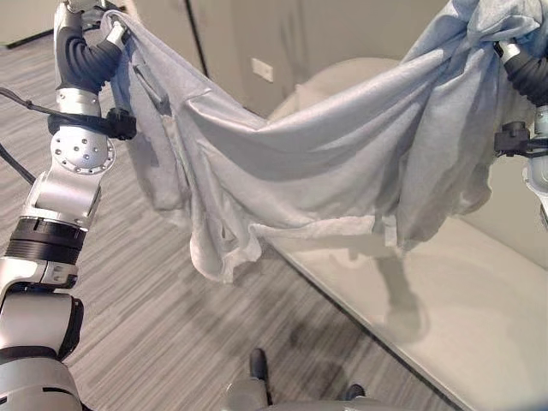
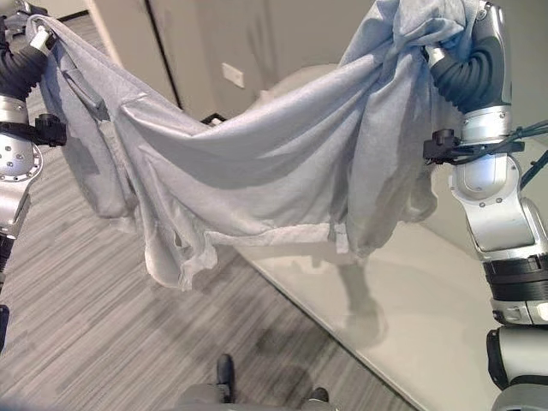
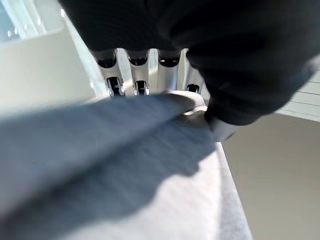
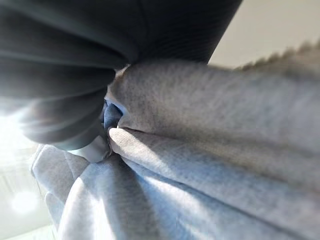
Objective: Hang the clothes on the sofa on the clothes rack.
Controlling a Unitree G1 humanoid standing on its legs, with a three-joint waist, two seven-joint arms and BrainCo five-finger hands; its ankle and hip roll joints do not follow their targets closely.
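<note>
Both hands, left hand (image 1: 110, 32) and right hand (image 2: 438, 53), are gripping the grey garment (image 1: 300, 163) spread high; judging it needs even tension for hanging.

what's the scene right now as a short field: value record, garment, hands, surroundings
garment: light grey garment, lifted in the air, stretched between both hands and sagging in the middle
left hand: left hand raised high, fingers curled over one end of the cloth
right hand: right hand raised high, buried in the bunched other end; wrist view shows cloth gathered against it
below the garment: pale flat surface and striped grey floor
clothes rack: cannot tell from these views
task state: garment held up, not yet hung
</note>
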